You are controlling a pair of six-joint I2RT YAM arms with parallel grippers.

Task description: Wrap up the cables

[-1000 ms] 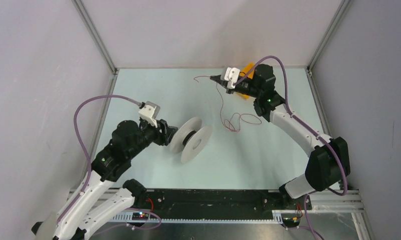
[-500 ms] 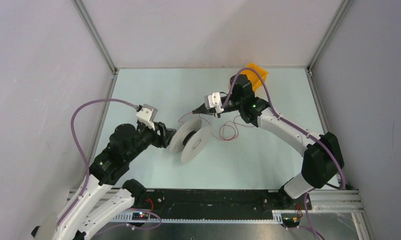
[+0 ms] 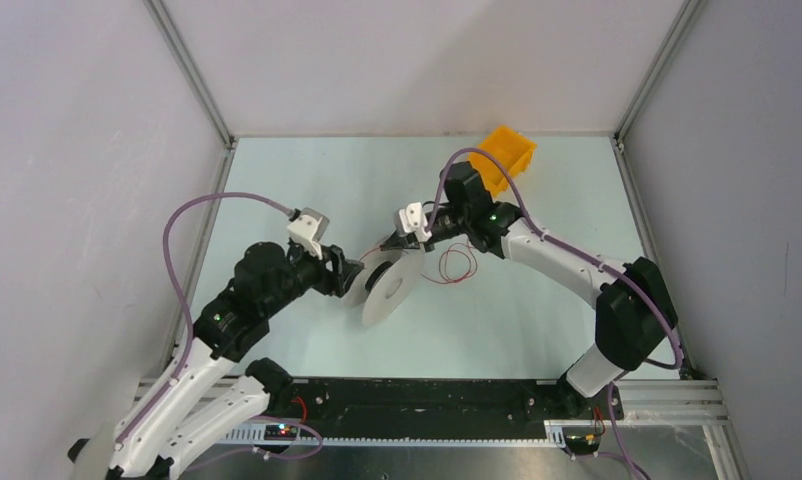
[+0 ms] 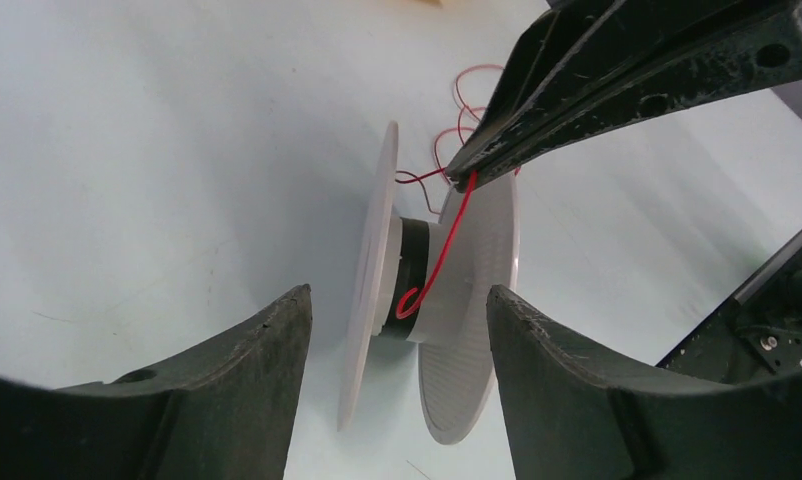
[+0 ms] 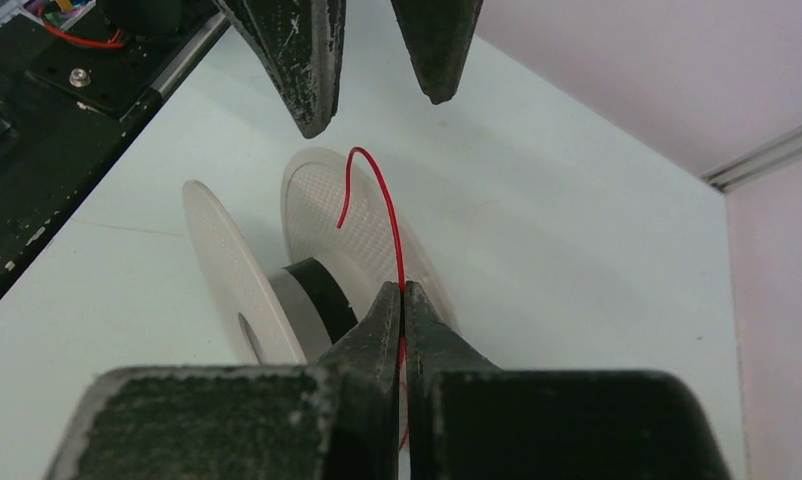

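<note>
A pale worktop (image 3: 307,180), boxed in by plain grey walls, carried a white spool (image 3: 389,283) standing on the rims of its two flanges. An orange bin (image 3: 505,155) sat well behind the spool, towards the far right corner. The right end effector (image 5: 402,300) hung just above the spool, clenched on the thin red cable (image 4: 439,245). From its tips a short free end reached down between the flanges to the dark hub and finished in a small hook. No turn round the hub showed. The rest of the cable lay in loose loops on the worktop just right of the spool. The left end effector (image 4: 397,300) was released, jaws spread at the spool's left side and gripping nothing.

By these signs the winding had barely begun: the free end was only being presented to the hub. The next move would call for the right end effector to lead the cable round the hub, taut and inside the flanges, while the left one steadied the spool; so fine a wire could slip the pinch or ride over a rim
</note>
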